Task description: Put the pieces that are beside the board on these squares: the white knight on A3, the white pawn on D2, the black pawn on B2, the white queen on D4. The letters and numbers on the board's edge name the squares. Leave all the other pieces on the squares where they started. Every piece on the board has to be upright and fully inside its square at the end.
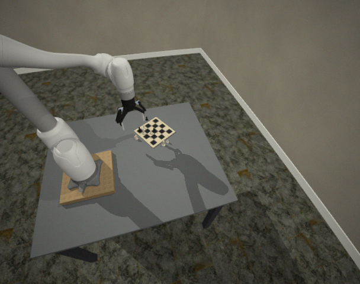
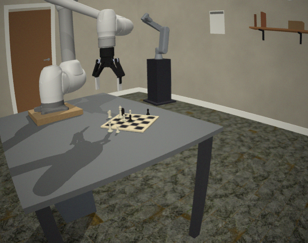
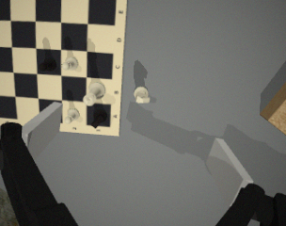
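gripper (image 2: 108, 85) open, above board (image 2: 144, 123) edge

Beige walls (image 2: 253, 73); mottled dark stone floor (image 2: 240, 169); brown door (image 2: 29, 57); wooden wall shelf (image 2: 279, 29); grey table (image 2: 149, 146)

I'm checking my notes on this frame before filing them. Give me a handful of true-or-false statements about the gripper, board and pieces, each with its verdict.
1. The gripper is open and empty. True.
2. The gripper hangs above the table, touching no piece. True.
3. A black pawn stands on the table beside the board. True.
4. The board holds no pieces. False: several stand on it near one corner.
5. The arm's base sits on the board. False: it sits on a wooden block.
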Tool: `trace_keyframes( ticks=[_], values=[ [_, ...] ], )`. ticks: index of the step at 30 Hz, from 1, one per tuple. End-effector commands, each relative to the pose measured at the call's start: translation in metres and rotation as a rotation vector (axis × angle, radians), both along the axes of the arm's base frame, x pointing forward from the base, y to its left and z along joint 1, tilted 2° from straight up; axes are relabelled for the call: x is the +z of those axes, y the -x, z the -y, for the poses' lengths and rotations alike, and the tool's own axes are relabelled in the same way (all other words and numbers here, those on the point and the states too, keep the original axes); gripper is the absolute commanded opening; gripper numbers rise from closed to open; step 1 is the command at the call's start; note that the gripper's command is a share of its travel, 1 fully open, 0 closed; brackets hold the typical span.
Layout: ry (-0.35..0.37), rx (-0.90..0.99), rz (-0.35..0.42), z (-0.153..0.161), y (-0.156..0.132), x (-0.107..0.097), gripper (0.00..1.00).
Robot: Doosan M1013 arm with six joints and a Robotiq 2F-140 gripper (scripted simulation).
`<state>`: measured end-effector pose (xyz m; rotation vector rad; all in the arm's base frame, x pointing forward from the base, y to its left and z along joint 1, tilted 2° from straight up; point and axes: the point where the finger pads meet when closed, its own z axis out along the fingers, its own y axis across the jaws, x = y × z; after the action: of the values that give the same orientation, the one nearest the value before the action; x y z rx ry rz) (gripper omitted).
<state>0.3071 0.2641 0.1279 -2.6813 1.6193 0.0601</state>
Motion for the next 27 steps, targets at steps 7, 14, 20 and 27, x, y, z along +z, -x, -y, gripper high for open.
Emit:
trace_keyframes(
  ticks=[7, 14, 20, 27],
  values=[
    [0.000, -0.016, -0.001, 0.000, 0.000, 0.000, 1.00],
    [0.011, -0.387, -0.011, 0.000, 0.000, -0.007, 1.00],
    [0.015, -0.691, -0.025, 0.000, 0.000, -0.014, 1.00],
    [0.013, -1.056, -0.051, 0.001, 0.000, -0.025, 1.00]
  ],
)
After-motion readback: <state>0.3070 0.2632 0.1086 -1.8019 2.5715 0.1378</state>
